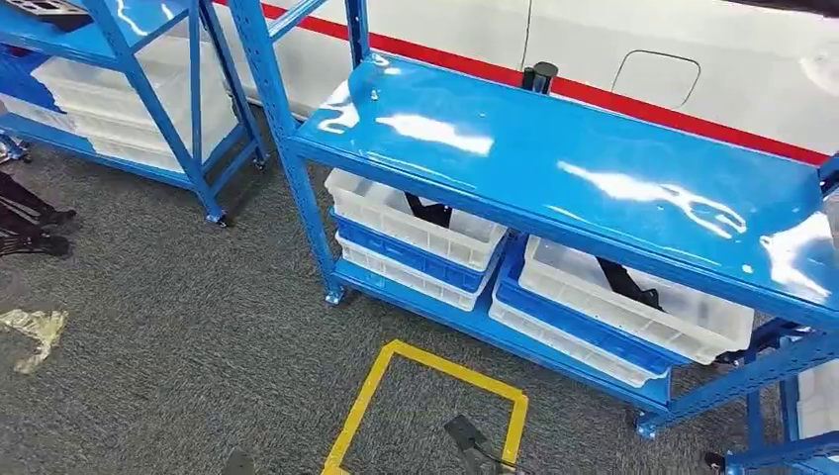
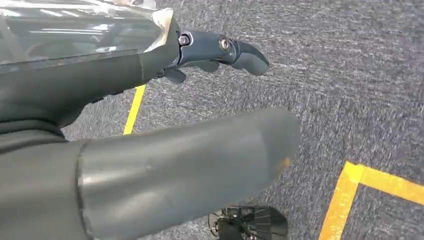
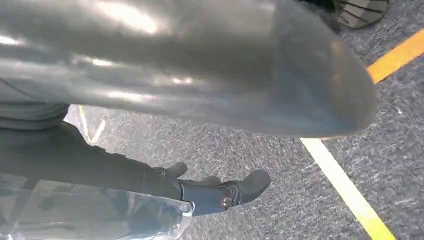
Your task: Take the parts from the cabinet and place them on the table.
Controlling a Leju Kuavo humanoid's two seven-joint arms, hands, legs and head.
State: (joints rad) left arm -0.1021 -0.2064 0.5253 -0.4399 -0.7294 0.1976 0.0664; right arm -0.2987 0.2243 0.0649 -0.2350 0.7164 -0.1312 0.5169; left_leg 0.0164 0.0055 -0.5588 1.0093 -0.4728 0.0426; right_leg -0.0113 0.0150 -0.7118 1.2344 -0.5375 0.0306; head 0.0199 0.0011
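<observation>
Far left: second blue rack (image 1: 148,89) with white bins, crumpled clear wrapping (image 1: 35,332) on grey carpet (image 1: 178,336). Centre: blue shelving cabinet (image 1: 554,158), glossy top bare. Lower shelf: left stack of white and blue bins (image 1: 416,242) holding a black part (image 1: 427,210); right stack (image 1: 618,312) holding another black part (image 1: 623,282). Yellow tape square (image 1: 430,396) on floor just before cabinet. Left hand (image 2: 150,130) hanging over carpet, fingers (image 2: 225,50) stretched apart, holding nothing. Right hand (image 3: 190,100) likewise spread and empty, fingers (image 3: 225,192) extended above carpet and yellow line.
</observation>
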